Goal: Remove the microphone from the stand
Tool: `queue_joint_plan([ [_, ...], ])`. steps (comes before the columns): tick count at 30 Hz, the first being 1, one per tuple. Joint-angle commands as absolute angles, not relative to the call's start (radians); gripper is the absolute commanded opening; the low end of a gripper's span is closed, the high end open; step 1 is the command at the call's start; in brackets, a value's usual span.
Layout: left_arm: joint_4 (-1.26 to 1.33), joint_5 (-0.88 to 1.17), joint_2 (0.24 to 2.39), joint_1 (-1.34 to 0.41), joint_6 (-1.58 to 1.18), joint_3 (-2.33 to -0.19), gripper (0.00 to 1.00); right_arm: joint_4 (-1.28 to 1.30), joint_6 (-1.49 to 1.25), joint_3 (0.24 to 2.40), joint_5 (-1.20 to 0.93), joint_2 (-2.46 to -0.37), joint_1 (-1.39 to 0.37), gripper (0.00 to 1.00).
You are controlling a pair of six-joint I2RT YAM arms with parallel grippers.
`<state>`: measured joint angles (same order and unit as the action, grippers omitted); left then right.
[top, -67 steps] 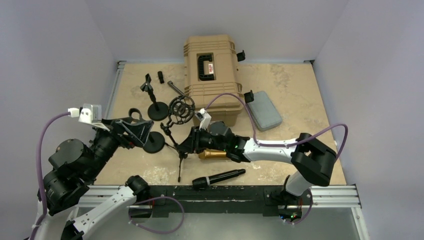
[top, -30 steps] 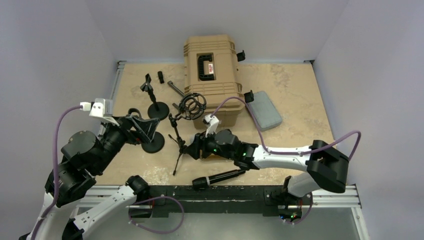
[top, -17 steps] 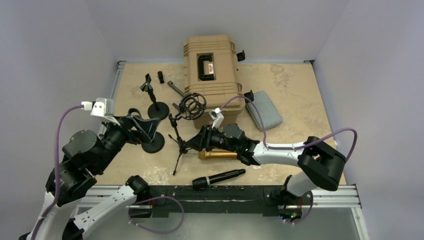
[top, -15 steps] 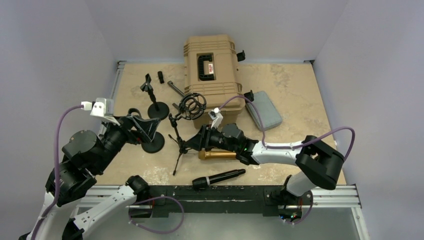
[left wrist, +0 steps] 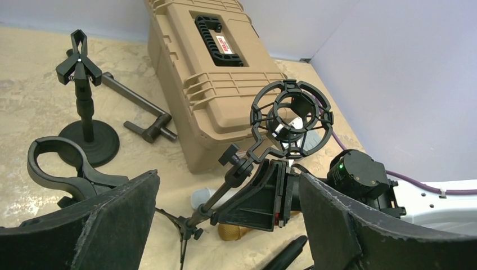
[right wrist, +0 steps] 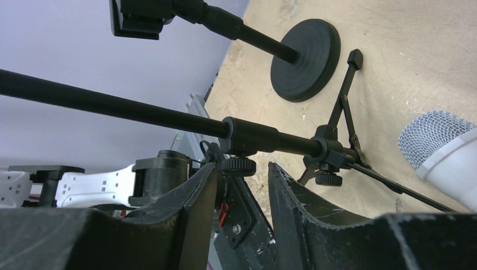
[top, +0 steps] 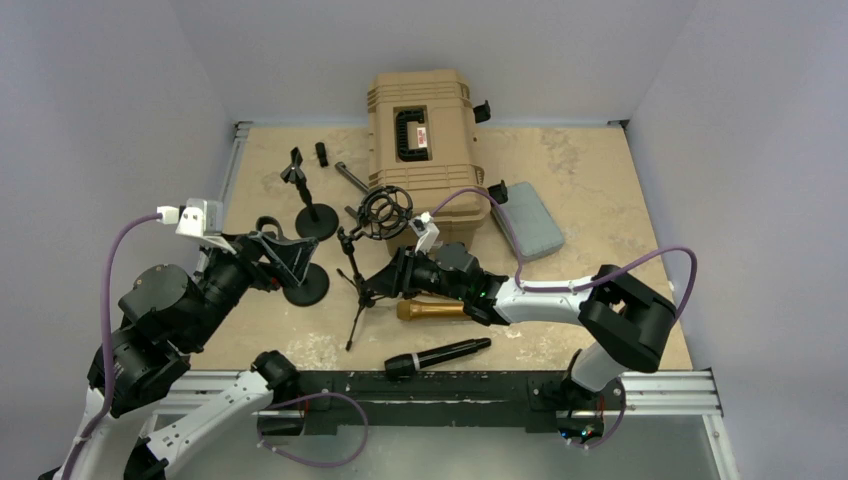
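The gold microphone (top: 432,310) lies flat on the tabletop (top: 600,200), at about 4 o'clock from the tripod stand (top: 357,290). The stand's shock mount (top: 384,213) looks empty (so the removal seems done). The right gripper (right wrist: 242,172) has its fingers narrowly apart about the clamp knob (right wrist: 236,165), probably to steady the stand. Whether they pinch it cannot be told. The left gripper (top: 290,262) hovers at 9 o'clock, fingers spread wide and empty.
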<state>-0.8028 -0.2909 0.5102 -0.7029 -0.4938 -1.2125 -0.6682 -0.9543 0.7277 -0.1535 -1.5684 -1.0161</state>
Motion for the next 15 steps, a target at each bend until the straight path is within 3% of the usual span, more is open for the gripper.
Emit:
queue_joint_plan([
  [1,-0.792,-0.288,0.503,-0.704,-0.492,-1.209,0.91,-0.687,-0.933,0.783,-0.157,-1.579,-1.02,0.37],
  [8,-0.796,-0.29,0.499,-0.704,-0.492,-1.209,0.91,-0.68,-0.922,0.794,-0.158,-1.597,-1.023,0.33],
  [15,-0.797,-0.29,0.5,-0.703,-0.492,-1.212,0.91,-0.617,-0.879,0.817,-0.125,-1.599,-1.044,0.23],
])
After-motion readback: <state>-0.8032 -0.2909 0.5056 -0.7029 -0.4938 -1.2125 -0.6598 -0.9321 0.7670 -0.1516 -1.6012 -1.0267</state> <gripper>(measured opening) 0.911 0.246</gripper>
